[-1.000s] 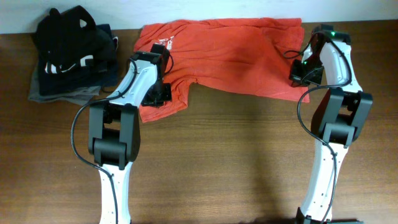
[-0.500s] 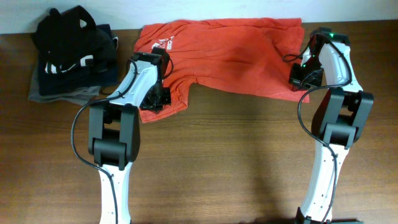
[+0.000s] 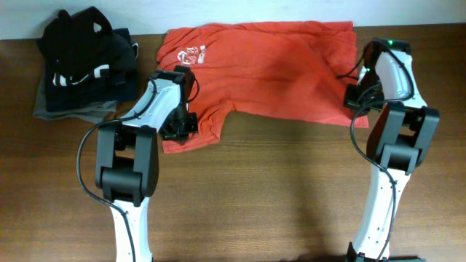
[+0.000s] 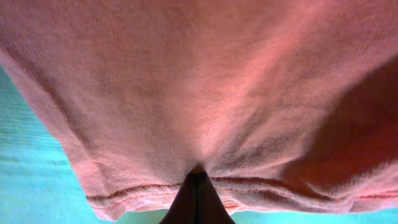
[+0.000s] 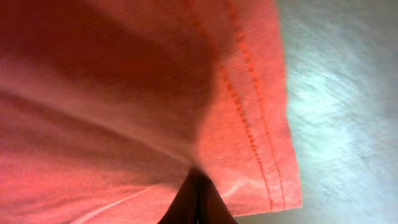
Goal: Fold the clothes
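Note:
The clothes, an orange-red T-shirt [image 3: 277,65], lie spread along the back of the wooden table [image 3: 277,189], with a white logo [image 3: 191,53] showing near the left end. My left gripper [image 3: 178,127] is shut on the shirt's lower left flap. In the left wrist view its fingertips [image 4: 197,176] pinch the fabric [image 4: 186,81] just above a stitched hem. My right gripper [image 3: 355,98] is shut on the shirt's right front corner. The right wrist view shows those jaws [image 5: 196,174] closed on the cloth [image 5: 112,93] beside a double-stitched hem.
A pile of black, navy and grey folded garments [image 3: 84,62] sits at the back left corner, close to the left arm. A white wall strip [image 3: 218,11] runs behind the table's far edge.
Both grippers have moved toward the table's front edge, still holding the shirt. The left flap and the right corner have been drawn nearer and the cloth lies flatter.

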You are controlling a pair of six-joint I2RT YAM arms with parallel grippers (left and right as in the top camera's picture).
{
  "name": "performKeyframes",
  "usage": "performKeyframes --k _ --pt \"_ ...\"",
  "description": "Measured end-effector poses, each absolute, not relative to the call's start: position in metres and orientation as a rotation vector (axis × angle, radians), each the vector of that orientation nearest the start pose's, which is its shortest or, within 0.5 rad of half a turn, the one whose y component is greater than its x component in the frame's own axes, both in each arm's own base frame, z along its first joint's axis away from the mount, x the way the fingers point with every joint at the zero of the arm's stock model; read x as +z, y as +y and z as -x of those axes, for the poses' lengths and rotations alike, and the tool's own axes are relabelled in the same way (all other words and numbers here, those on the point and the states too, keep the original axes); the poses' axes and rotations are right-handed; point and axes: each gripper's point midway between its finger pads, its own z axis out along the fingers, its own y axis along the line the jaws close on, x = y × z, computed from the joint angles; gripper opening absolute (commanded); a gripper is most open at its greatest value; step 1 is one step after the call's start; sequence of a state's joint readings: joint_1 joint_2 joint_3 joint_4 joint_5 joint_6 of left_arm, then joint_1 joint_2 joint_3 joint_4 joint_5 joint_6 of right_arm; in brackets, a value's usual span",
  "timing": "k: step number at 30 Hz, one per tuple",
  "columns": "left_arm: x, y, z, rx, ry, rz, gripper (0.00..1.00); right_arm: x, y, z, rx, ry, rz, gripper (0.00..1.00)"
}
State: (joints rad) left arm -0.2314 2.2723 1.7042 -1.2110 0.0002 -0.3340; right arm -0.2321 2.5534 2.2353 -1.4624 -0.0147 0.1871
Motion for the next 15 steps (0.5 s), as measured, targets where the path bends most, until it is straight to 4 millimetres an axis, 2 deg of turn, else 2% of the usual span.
performKeyframes --k 3,10,12,15 --pt "-0.006 -0.088 -0.354 0.082 3.395 0.189 0.01 0.000 -0.114 -0.415 0.034 3.298 -0.789 0.04" --pt "-0.005 -0.086 -0.297 0.112 3.640 0.275 0.01 0.000 -0.151 -0.390 0.041 3.297 -0.983 0.04" --pt "-0.005 -0.085 -0.283 0.139 3.707 0.305 0.01 -0.001 -0.153 -0.386 0.045 3.303 -1.000 0.04" --pt "-0.003 -0.084 -0.277 0.160 3.731 0.311 0.01 0.000 -0.156 -0.377 0.044 3.321 -1.042 0.04"
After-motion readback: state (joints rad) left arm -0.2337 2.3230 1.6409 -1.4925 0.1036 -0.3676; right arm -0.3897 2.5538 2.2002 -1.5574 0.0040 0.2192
